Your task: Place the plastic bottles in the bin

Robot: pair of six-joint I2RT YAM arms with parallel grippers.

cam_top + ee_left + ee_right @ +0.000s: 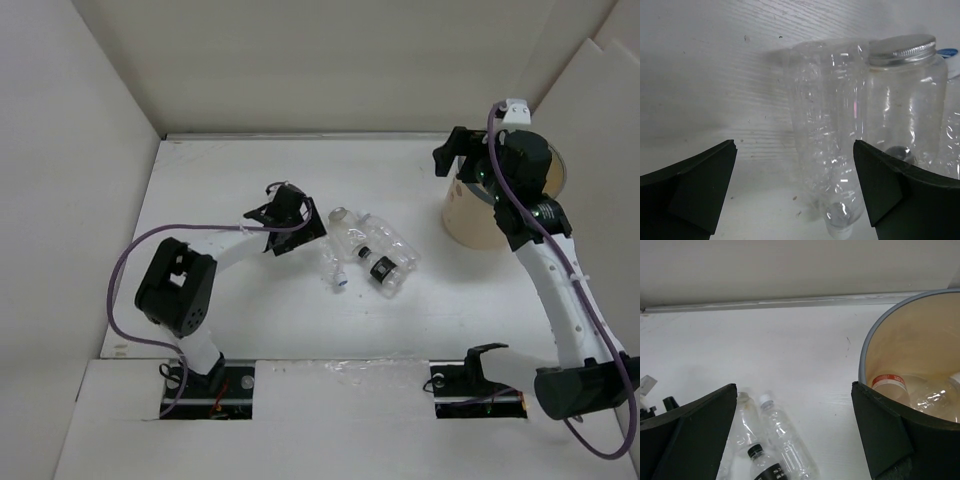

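Now the right gripper (795,435) hangs open above the far-right bin (867,340) — bottles (887,382) already inside — while the open left gripper (795,195), facing the centre bottles (370,255), should next close on one.

No legible text anywhere; only unreadable white lettering on the black-labelled bottle (765,466).

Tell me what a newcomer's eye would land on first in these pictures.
The heap of clear plastic bottles lying mid-table draws the eye first, with the open left gripper right beside it. Next comes the tan bin at the far right, with the right gripper open above its rim and a red-labelled bottle already inside.
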